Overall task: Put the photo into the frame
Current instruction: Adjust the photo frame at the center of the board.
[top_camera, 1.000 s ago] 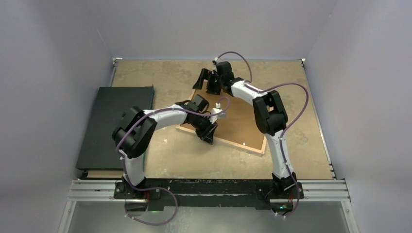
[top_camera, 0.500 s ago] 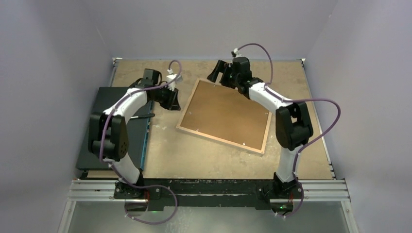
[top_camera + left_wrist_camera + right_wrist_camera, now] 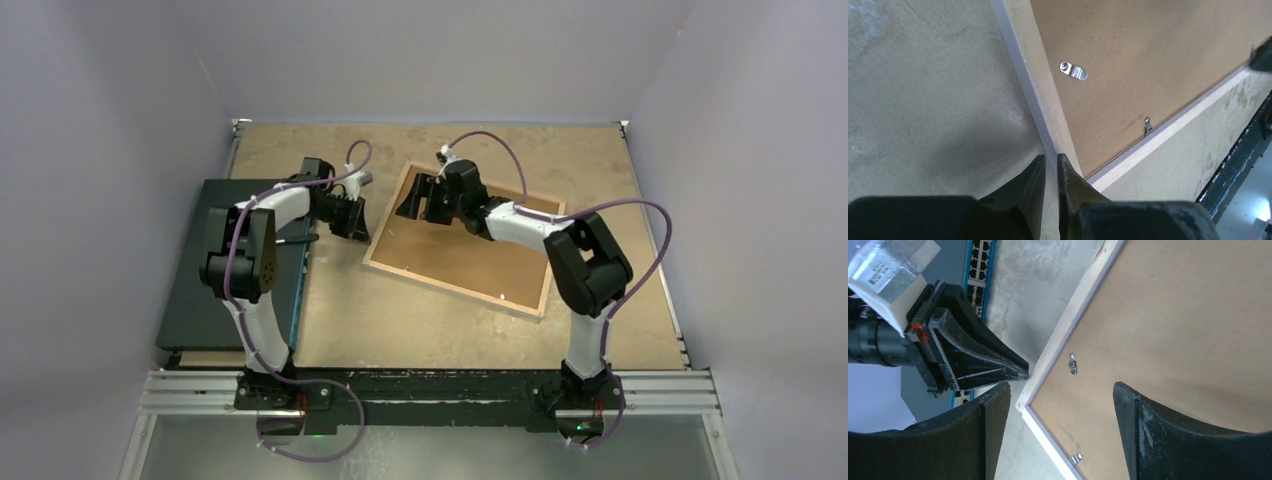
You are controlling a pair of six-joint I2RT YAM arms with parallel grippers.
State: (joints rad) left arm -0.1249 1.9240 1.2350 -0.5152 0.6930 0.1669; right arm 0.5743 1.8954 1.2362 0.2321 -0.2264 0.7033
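**Steady the rim, then turn the clip**

The frame (image 3: 470, 255) lies face down on the table (image 3: 400, 330). The left gripper (image 3: 1050, 162), fingers narrowed to a slit, meets its rim; whether it grips is unclear. The right gripper (image 3: 1060, 387) hangs spread over a clip (image 3: 1073, 363): lower squarely, then swivel it off the backing. No photo shows beside the dark board (image 3: 230, 260)

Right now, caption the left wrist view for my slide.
Detail: left fingers, nearly together, at the wooden edge of the frame.

At the left of a tan, mottled table (image 3: 400, 330), a dark flat board (image 3: 195, 290), blue-edged on its right side. Along the near edge, a metal rail (image 3: 190, 390).
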